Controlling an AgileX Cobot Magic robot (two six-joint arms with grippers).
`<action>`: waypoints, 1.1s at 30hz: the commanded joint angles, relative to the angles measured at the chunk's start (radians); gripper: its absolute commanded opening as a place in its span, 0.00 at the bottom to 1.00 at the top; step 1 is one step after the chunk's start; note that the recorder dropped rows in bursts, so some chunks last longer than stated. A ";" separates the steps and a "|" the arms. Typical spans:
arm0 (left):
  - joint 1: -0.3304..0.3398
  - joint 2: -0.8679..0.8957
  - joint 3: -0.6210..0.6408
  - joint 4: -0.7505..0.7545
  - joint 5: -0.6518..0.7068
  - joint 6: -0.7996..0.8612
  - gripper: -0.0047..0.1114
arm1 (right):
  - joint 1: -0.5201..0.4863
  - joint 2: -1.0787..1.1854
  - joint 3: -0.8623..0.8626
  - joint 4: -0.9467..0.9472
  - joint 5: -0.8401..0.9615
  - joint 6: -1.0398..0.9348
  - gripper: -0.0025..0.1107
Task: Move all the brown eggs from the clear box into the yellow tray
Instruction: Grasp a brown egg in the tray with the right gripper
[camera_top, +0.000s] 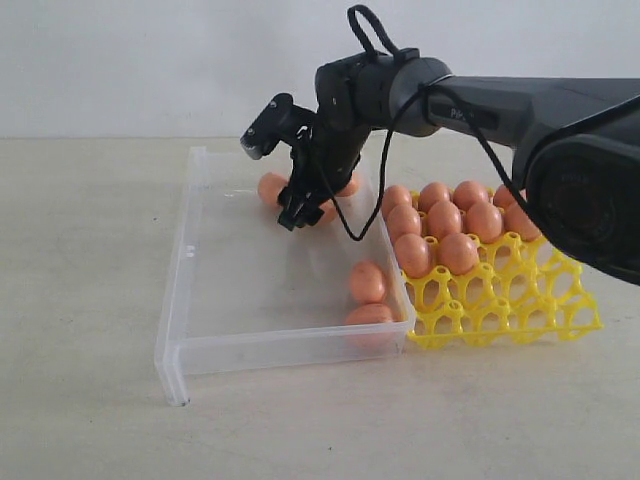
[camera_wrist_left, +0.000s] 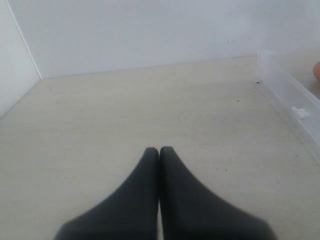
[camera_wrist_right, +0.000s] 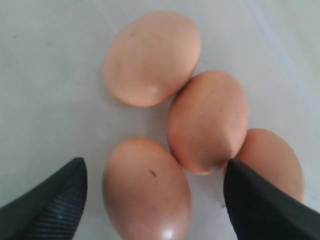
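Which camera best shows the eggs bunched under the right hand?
The right wrist view: four brown eggs fill it, beneath the open right hand. In the exterior view the arm hides most of them; the left wrist view shows little beyond the clear box wall.

Soft, even, fairly bright light is cast over the pale beige counter (camera_top: 90, 300), and only faint shadows are seen beneath things. A small glare spot is shown on the nearest smooth orange-brown egg (camera_wrist_right: 147, 192) in the right wrist view. The left arm's black pincer (camera_wrist_left: 159, 150) is rendered blurred towards its base.
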 joint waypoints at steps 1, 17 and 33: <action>-0.004 0.003 0.000 0.002 -0.003 -0.004 0.00 | -0.008 0.020 0.004 0.029 -0.022 -0.015 0.65; -0.004 0.003 0.000 0.002 -0.003 -0.004 0.00 | -0.008 0.002 0.004 0.035 0.102 0.096 0.03; -0.004 0.003 0.000 0.002 -0.003 -0.004 0.00 | -0.017 -0.256 0.216 0.577 0.009 0.081 0.02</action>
